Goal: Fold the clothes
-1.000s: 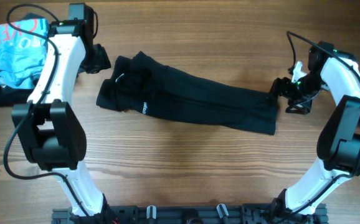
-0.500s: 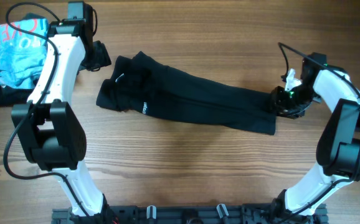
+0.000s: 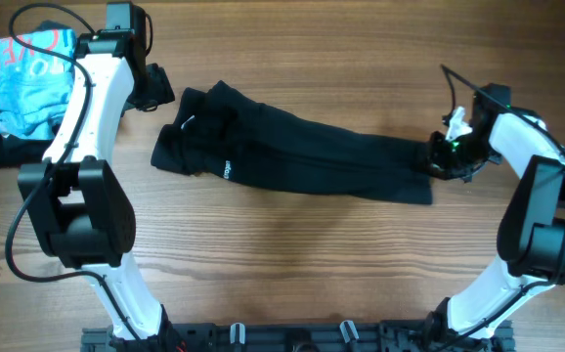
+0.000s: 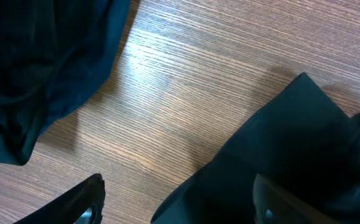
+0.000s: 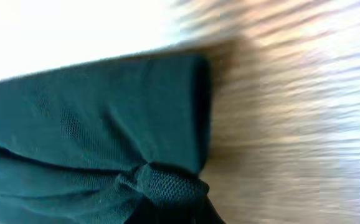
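Black T-shirt (image 3: pixel 302 161) lies mid wooden table (image 3: pixel 292 264) as a long narrow strip, collar end left, hem end right, with the right end a bit nearer. Right gripper (image 3: pixel 441 156) is at the middle of the hem end. Its wrist view is blurred but shows a pucker (image 5: pixel 167 185) of fabric at the bottom edge, so I read it as clamped on the hem. Left gripper (image 3: pixel 152 90) is just beyond the collar end on the far side, jaws spread wide, holding nothing. Step looks like pulling the hem end out to the right. Lift only enough to clear and travel right along the strip's axis. Only the middle of the hem end is held, so the corners will likely lag and skew; go slow, the fabric is thin. Light-blue garment (image 3: pixel 19 73) sits far left, well apart; leave it.
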Controlling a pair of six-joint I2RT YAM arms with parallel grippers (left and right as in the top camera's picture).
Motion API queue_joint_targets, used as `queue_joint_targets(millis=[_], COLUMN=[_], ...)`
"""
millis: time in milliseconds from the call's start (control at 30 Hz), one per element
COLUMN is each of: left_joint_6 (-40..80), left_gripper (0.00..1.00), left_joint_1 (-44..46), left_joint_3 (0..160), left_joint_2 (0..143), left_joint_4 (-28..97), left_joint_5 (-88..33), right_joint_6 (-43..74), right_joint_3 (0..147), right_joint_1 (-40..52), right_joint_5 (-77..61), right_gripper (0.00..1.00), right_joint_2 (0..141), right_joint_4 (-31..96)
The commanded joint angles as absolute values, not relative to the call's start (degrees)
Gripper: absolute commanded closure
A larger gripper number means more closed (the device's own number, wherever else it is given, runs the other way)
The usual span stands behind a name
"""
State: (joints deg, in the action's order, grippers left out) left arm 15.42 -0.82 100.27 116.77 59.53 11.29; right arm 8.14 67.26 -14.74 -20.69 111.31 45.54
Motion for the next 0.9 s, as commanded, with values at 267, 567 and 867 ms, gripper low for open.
queue_joint_targets(millis=[267, 567, 867], left_joint_6=[17.2, 17.2, 17.2], left_gripper=[0.24, 0.24, 0.23], left_joint_1=[-1.1, -1.1, -1.1], left_joint_3=[101.5, 101.5, 101.5], left_joint_2=[115.5, 115.5, 115.5], left_joint_4=[59.4, 59.3, 59.3], left_joint_5=[10.5, 9.9, 9.9], right_joint_6=[1.8, -5.7, -5.0], right_joint_3=[74.2, 80.7, 82.9], right_joint_1=[-31.4, -25.6, -9.4], right_joint_5=[-27.7, -32.3, -32.3], right_gripper=[0.96, 0.96, 0.96], right_joint_2=[113.0, 112.3, 111.1], right_joint_4=[45.7, 54.5, 59.0])
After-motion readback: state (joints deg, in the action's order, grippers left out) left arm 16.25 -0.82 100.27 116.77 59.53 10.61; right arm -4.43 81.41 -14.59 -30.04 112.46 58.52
